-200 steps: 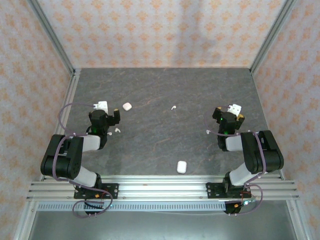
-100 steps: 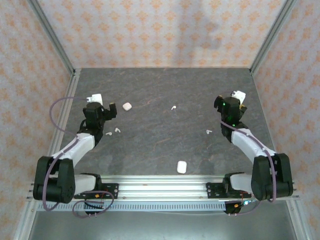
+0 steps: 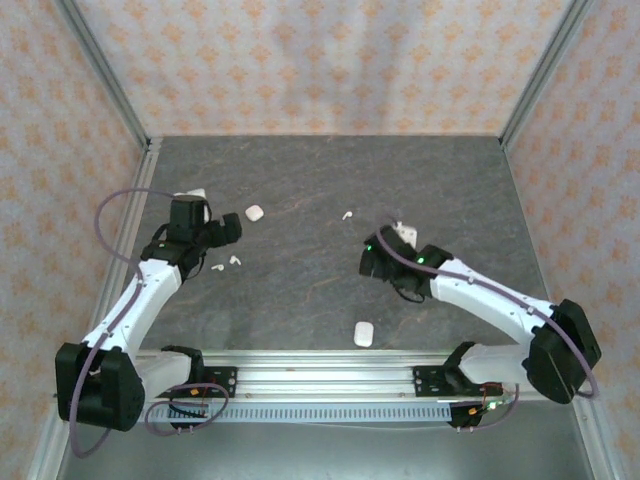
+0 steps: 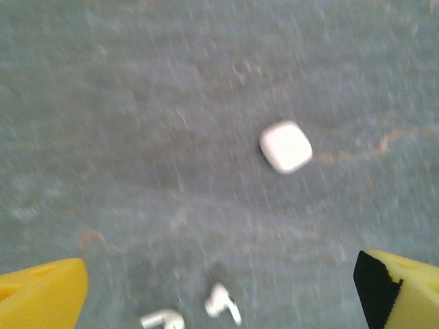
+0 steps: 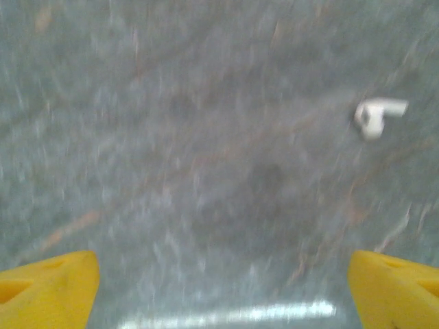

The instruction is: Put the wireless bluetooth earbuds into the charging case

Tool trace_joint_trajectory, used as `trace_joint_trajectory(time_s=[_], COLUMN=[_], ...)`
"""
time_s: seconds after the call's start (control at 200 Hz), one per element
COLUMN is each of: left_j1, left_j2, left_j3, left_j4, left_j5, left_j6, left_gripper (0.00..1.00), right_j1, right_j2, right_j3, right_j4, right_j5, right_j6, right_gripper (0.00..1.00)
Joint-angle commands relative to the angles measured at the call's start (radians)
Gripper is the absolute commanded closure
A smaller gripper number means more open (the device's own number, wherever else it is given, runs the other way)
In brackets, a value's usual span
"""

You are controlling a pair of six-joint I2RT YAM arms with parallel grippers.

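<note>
Two small white earbuds (image 3: 236, 260) lie at the left of the dark table; they lie low between the yellow fingertips (image 4: 41, 295) in the left wrist view, one earbud (image 4: 223, 303) beside the other (image 4: 163, 319). A white charging case (image 3: 254, 212) rests just beyond them, closed as far as I can tell, and shows as a rounded case (image 4: 285, 146) ahead. My left gripper (image 3: 225, 231) hovers open over this spot. My right gripper (image 3: 370, 260) hangs open over the table's middle, nothing between its fingers. A third earbud (image 3: 347, 214) lies beyond it, probably the earbud (image 5: 376, 115) seen at upper right.
A second white case (image 3: 363, 333) lies near the front edge, below the right gripper. Metal frame rails (image 3: 140, 190) and patterned walls close in the table on the left, back and right. Both wrist views are blurred by motion.
My right arm has swung from the right side leftward to the table's middle, and its jaws have narrowed slightly. The left arm has stretched forward, its gripper staying near the left case.
</note>
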Motion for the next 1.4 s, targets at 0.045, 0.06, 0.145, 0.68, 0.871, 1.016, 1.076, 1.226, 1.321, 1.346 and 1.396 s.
trace_joint_trajectory(time_s=[0.045,0.06,0.145,0.68,0.871,1.016,1.076,1.226,1.321,1.346,1.396], left_j1=[-0.088,-0.094,-0.117,-0.137,-0.138,-0.137,-0.137,-0.138,-0.138,-0.138,-0.138], left_j2=[-0.055,-0.063,-0.105,-0.184,-0.168,-0.16,-0.158,-0.145,-0.132,-0.13,-0.13], left_j3=[-0.029,-0.034,-0.064,-0.09,-0.086,-0.083,-0.081,-0.065,-0.042,-0.038,-0.034], left_j4=[-0.111,-0.11,-0.101,-0.113,-0.112,-0.118,-0.124,-0.154,-0.183,-0.187,-0.179], left_j5=[0.008,0.01,0.009,0.044,0.064,0.063,0.062,0.056,0.038,0.036,0.037], left_j6=[-0.082,-0.088,-0.113,-0.093,-0.094,-0.097,-0.1,-0.101,-0.106,-0.106,-0.108], left_gripper=[0.0,0.0,0.0,0.0,0.0,0.0,0.0,0.0,0.0,0.0,0.0], right_j1=[0.151,0.162,0.218,0.33,0.33,0.33,0.329,0.33,0.33,0.33,0.33], right_j2=[-0.037,-0.038,-0.038,0.1,0.173,0.23,0.257,0.288,0.31,0.322,0.346], right_j3=[-0.018,-0.02,-0.039,-0.098,-0.088,-0.078,-0.071,-0.045,0.001,0.022,0.061], right_j4=[-0.159,-0.159,-0.137,-0.021,-0.012,-0.007,-0.013,-0.03,-0.071,-0.091,-0.125], right_j5=[-0.019,-0.024,-0.065,-0.236,-0.265,-0.291,-0.298,-0.276,-0.248,-0.236,-0.214], right_j6=[0.218,0.227,0.264,0.359,0.34,0.315,0.303,0.253,0.189,0.161,0.112], right_gripper=[0.12,0.13,0.19,0.3,0.32,0.34,0.37,0.47,0.52,0.53,0.54])
